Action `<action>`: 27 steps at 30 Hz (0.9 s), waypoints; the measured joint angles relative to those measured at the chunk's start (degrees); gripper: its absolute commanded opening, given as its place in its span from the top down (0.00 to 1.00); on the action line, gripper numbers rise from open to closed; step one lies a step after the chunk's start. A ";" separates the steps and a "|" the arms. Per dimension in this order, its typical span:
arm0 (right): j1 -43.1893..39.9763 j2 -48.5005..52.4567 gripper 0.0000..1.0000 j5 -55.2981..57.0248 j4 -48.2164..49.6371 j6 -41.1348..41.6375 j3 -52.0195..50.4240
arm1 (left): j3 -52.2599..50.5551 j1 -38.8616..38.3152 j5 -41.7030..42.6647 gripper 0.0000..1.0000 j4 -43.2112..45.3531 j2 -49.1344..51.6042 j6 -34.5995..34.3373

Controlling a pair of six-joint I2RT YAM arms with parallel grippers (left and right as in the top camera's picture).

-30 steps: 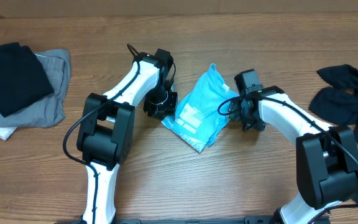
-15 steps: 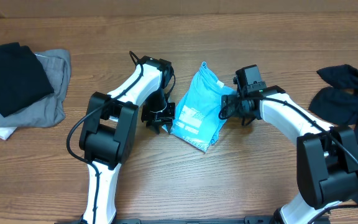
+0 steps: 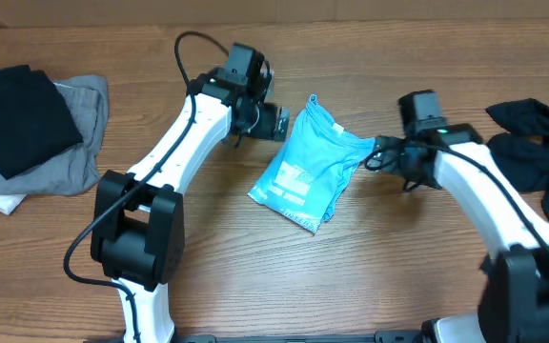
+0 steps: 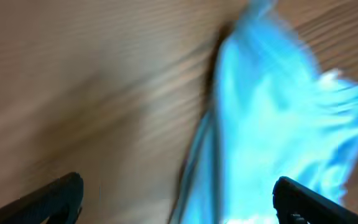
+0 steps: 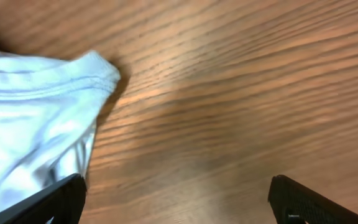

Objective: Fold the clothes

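The sky-blue T-shirt [image 3: 308, 171] lies folded into a small packet in the middle of the table, its lettering showing near the front edge. My left gripper [image 3: 282, 122] hangs just off the shirt's far left corner, jaws wide open and empty. In the blurred left wrist view, the blue cloth [image 4: 278, 112] fills the right side above the open gripper [image 4: 179, 202]. My right gripper [image 3: 383, 152] is by the shirt's right corner, open and holding nothing. Its wrist view shows the shirt's hem [image 5: 36, 118] at the left and bare wood between the open gripper's [image 5: 179, 202] jaws.
A pile of black, grey and white garments [image 3: 27, 129] sits at the table's left edge. A crumpled black garment [image 3: 532, 143] lies at the right edge. The wooden table [image 3: 351, 276] runs bare in front of the shirt.
Both grippers have opened wide and drawn away from the blue shirt. The left arm swung toward the far side, the right arm moved right. The shirt stays folded on the table.
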 measured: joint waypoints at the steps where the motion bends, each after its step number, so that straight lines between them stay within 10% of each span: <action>1: 0.00 -1.29 0.00 0.00 -1.11 0.22 0.15 | -0.02 0.02 1.88 0.00 2.14 0.28 1.25; 18: 0.00 -3.43 0.00 0.35 -9.57 0.81 0.26 | -0.04 0.02 22.05 0.11 25.88 15.65 2.54; 27: 0.00 -3.43 0.00 0.35 -9.55 0.81 0.26 | 1.01 -1.05 31.71 0.57 25.75 18.97 -0.28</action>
